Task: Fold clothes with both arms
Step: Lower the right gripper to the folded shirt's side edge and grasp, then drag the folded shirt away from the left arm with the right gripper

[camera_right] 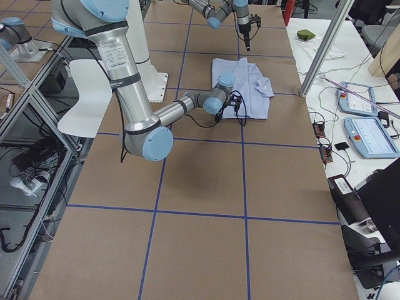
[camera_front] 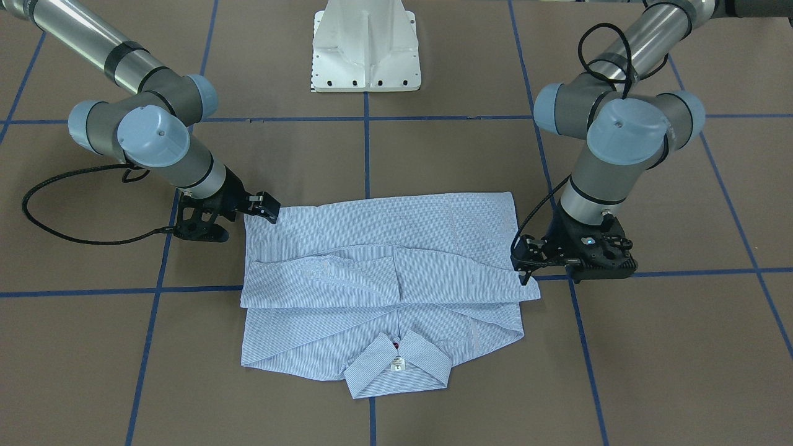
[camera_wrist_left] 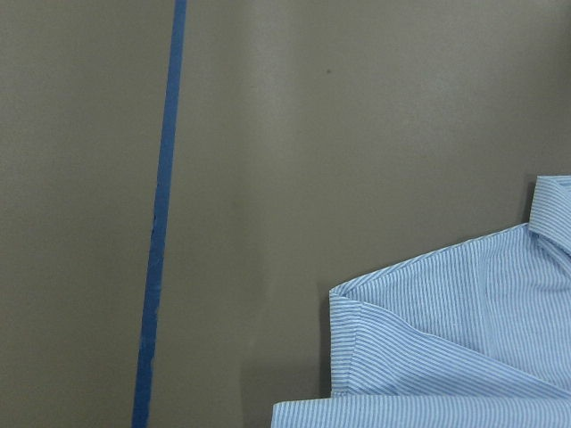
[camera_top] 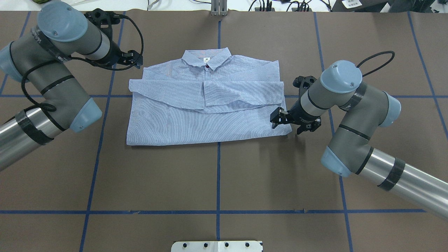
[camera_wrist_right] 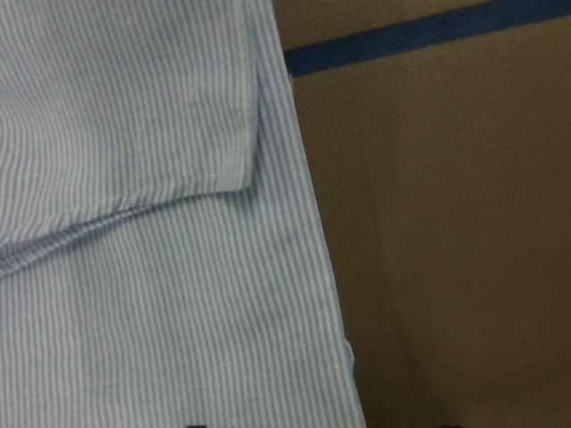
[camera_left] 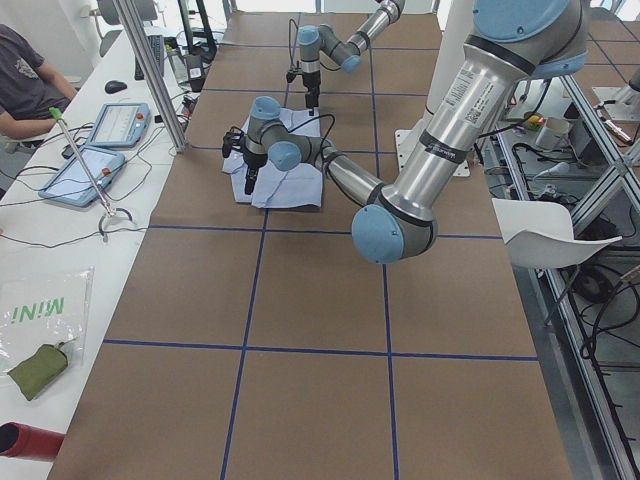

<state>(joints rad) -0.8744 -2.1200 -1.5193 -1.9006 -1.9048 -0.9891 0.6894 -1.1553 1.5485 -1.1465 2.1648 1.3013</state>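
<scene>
Light-blue shirt [camera_top: 210, 119] | collar away from robot | long axis left-right | left gripper [camera_front: 523, 266], right gripper [camera_front: 269, 210] jaws: cannot tell

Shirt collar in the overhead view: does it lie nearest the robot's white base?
No, the collar lies at the far edge of the shirt, on the side opposite the white base.

One camera behind my shoulders looks down toward twelve o'clock, another faces me from twelve; both share the shirt [camera_top: 206, 119].
</scene>
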